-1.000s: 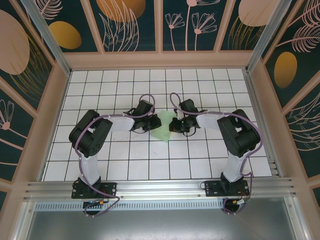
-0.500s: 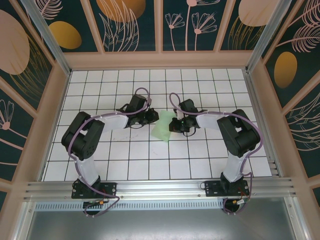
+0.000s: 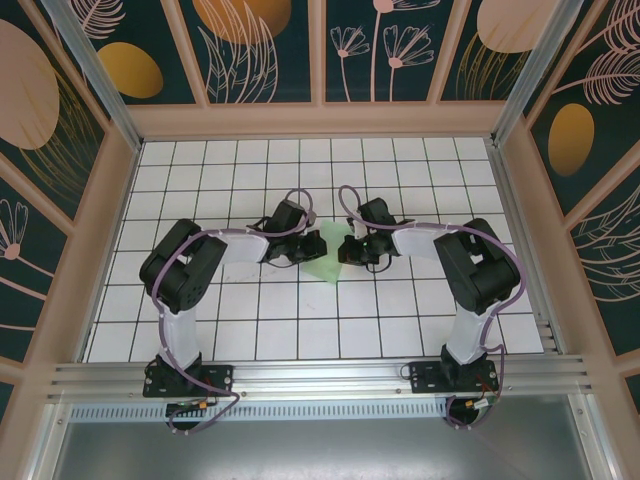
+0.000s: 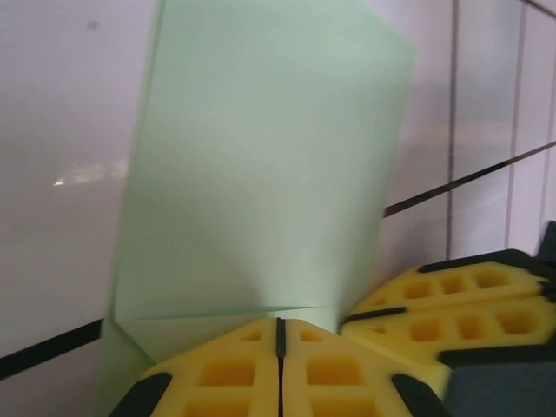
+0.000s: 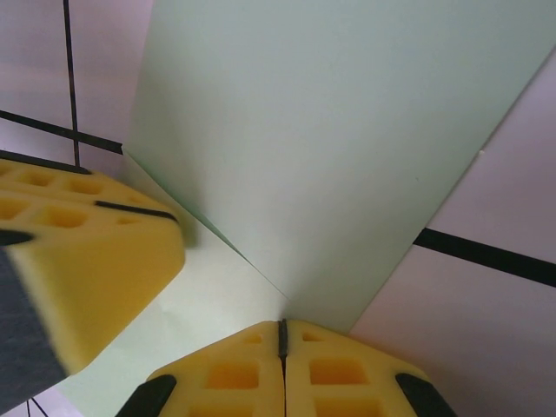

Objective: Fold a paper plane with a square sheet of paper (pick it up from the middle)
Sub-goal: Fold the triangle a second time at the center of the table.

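The pale green sheet of paper [image 3: 326, 256] lies on the tiled table between my two grippers, with a flap folded over it. My left gripper [image 3: 306, 246] is shut, its yellow tips [image 4: 280, 327] resting on the paper [image 4: 261, 165] where the flap's edge ends. From the other side my right gripper [image 3: 347, 250] is shut too, tips [image 5: 281, 327] down on the fold line of the paper [image 5: 339, 130]. Each wrist view catches the other gripper's yellow fingers: the right one's [image 4: 456, 300] and the left one's [image 5: 82, 252]. Nothing sits between either pair of jaws.
The white grid-tiled table [image 3: 250, 320] is boxed in by wooden side walls [image 3: 95, 230] and a back wall [image 3: 320, 120]. An aluminium rail [image 3: 320, 378] with both arm bases runs along the near edge.
Half a second ago the left arm had drawn back to the left, off the paper. It is now back on the paper's left side. The right gripper has stayed put.
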